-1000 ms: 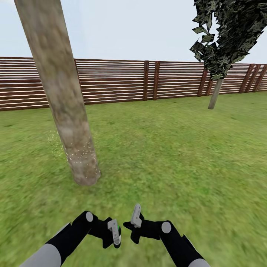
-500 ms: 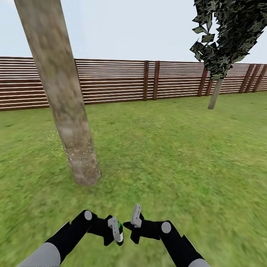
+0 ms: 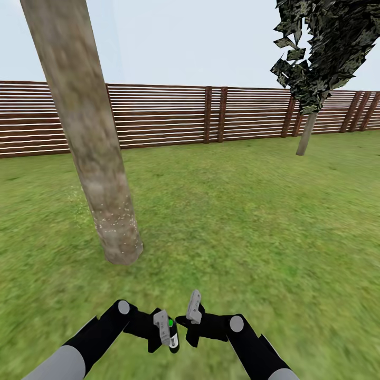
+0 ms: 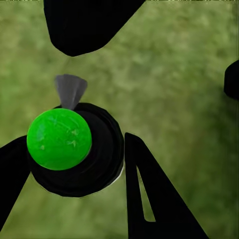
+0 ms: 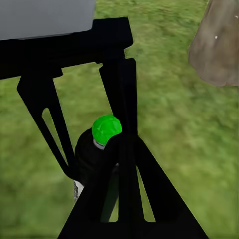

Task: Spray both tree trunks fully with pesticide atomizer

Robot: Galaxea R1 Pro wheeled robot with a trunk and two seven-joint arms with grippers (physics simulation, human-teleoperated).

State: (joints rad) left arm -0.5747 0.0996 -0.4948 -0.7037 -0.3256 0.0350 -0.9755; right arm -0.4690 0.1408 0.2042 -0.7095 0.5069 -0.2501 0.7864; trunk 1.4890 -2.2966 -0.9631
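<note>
Here we hold the sprayer (image 4: 74,149) clamped in our left gripper (image 3: 164,330); our right gripper (image 3: 194,309) is closed, facing the speckled trunk (image 3: 100,174).

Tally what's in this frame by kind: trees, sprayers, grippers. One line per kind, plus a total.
Trees: 2 — near tree trunk, far tree
Atomizers: 1 — green-capped atomizer, in the left gripper
Grippers: 2 — left, and right gripper
Total: 5
</note>
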